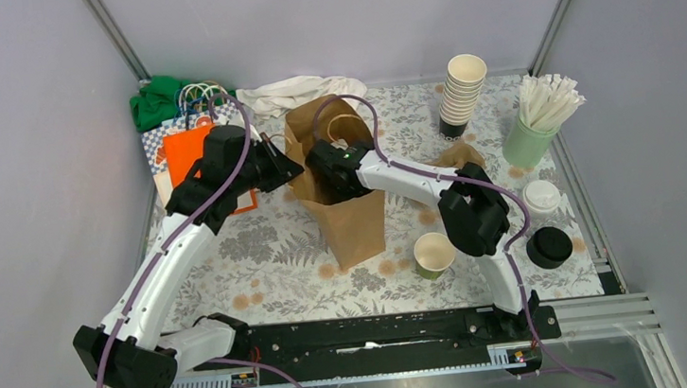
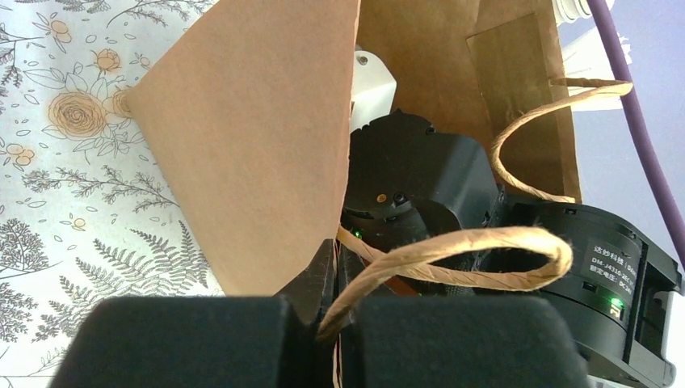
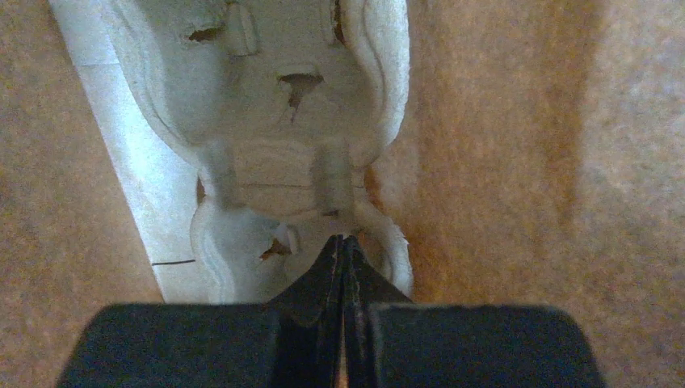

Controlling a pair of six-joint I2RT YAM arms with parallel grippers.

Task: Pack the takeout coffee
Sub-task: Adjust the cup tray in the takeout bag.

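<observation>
We see the left gripper (image 2: pixel 335 271) clamped on the bag (image 1: pixel 352 222) rim by its handle (image 2: pixel 452 250), likely to keep the mouth open. Right gripper (image 3: pixel 343 246) is down inside the bag, fingers together, tip at the tray (image 3: pixel 275 97) on the bag's floor; we can't tell if it pinches it. Cup (image 1: pixel 434 254) stands unlidded just right of the bag, lid (image 1: pixel 549 246) further right, neither packed.

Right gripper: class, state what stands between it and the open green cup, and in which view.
The wall of the brown paper bag, in the top view: the right gripper is inside the bag, the open green cup outside it.
</observation>
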